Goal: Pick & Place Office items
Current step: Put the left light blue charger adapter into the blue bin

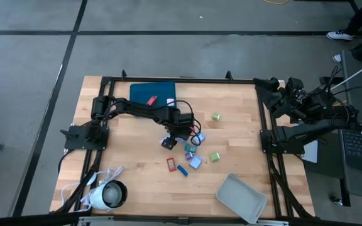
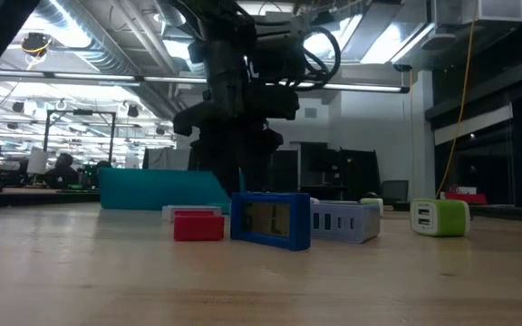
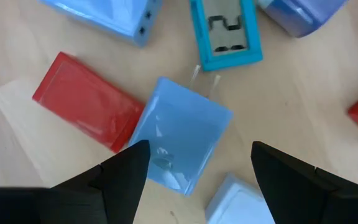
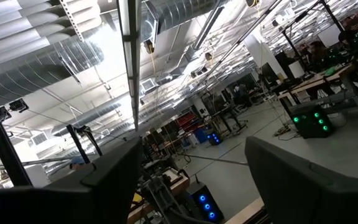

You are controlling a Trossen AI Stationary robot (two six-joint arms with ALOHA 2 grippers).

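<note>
Fingers [image 3: 126, 180] of the left gripper [image 3: 197, 177] stand well apart, straddling a light blue block [image 3: 179, 140] whose two prongs point away from them, a stance that suits closing on its flat sides. Beside it lie a red block [image 3: 86, 109] and a teal-framed piece [image 3: 225, 31], part of the cluster of office items [image 1: 190, 157] at mid-table. A teal tray [image 1: 153, 92], likely the drop-off, already holds two pieces. Folded back off the table's right edge, the right gripper [image 4: 188, 171] waits, fingers also apart, empty.
</note>
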